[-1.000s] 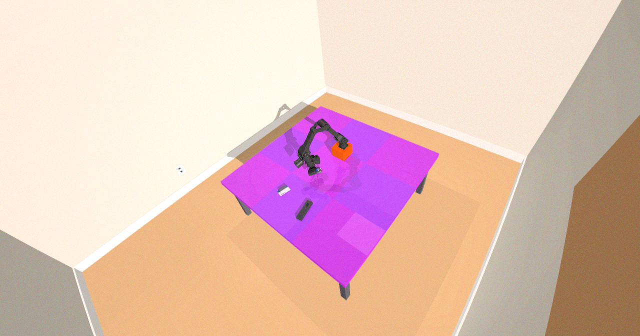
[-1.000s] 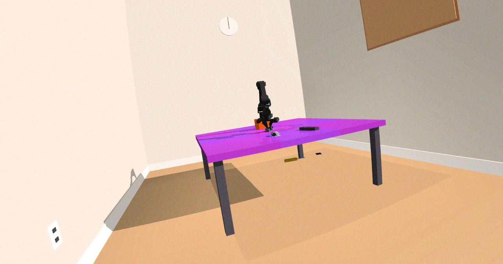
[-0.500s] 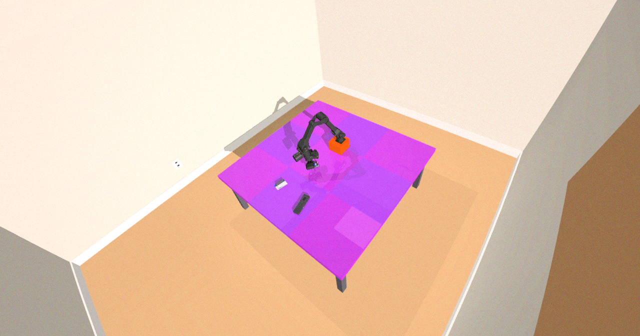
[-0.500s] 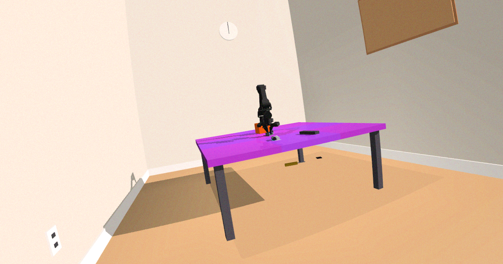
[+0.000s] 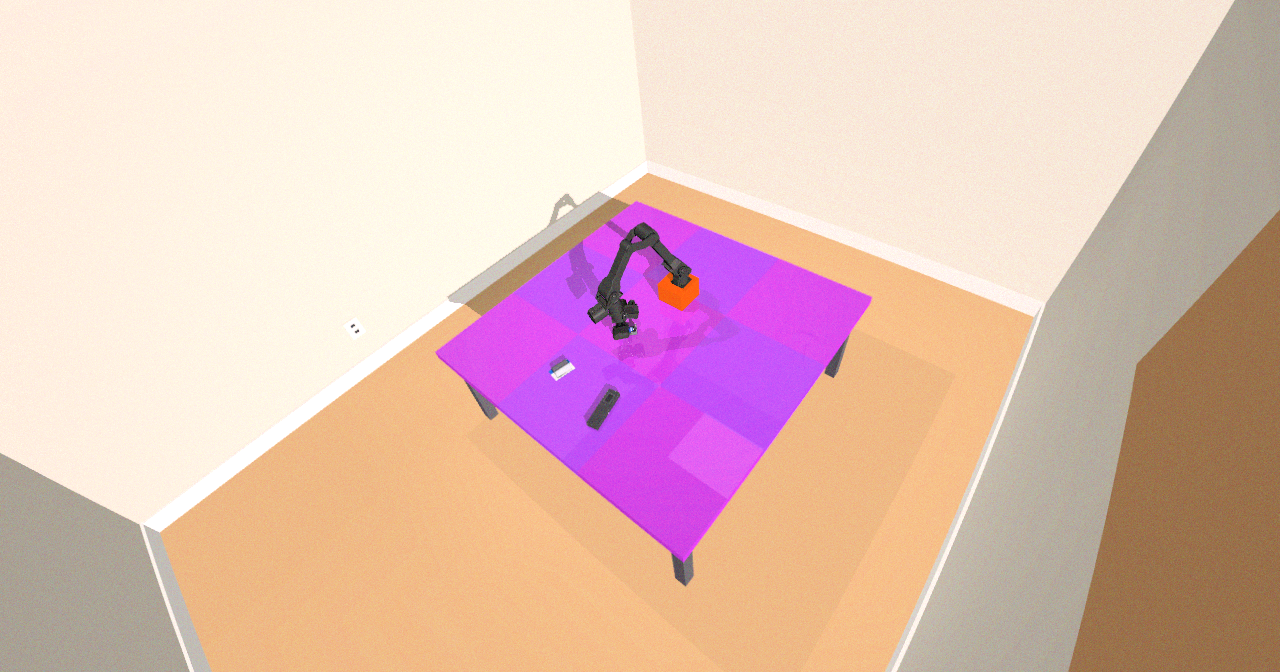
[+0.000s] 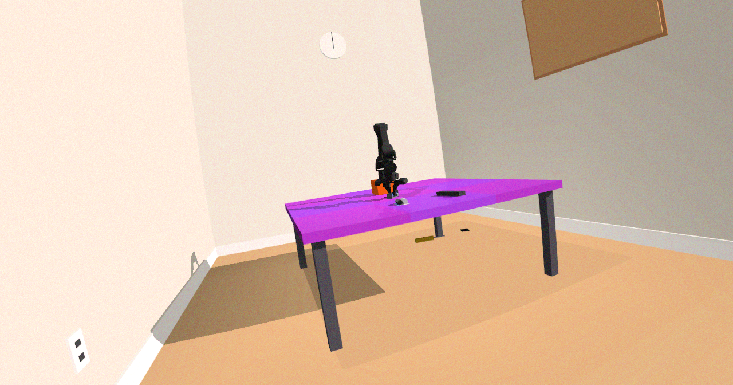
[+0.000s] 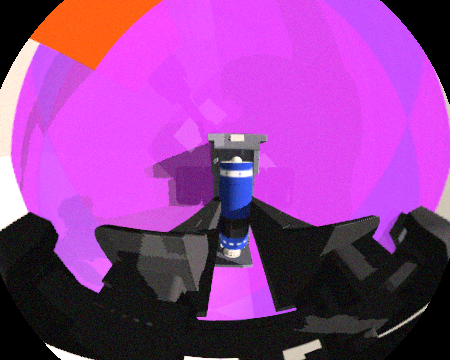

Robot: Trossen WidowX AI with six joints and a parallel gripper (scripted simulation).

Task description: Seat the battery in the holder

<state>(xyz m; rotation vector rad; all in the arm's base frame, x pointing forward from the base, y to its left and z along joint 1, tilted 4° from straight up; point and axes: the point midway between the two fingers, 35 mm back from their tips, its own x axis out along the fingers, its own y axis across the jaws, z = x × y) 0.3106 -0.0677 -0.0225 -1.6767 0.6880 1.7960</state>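
We see the gripper [image 7: 236,254] clamped on the blue battery [image 7: 236,192], carried above the purple table [image 5: 716,381] with the holder [image 5: 561,368] directly beneath, where tilted lowering might jam the terminal against the lip.

Purple table [image 5: 716,372], holder [image 5: 562,368], black remote [image 5: 602,406], orange base [image 5: 678,291]
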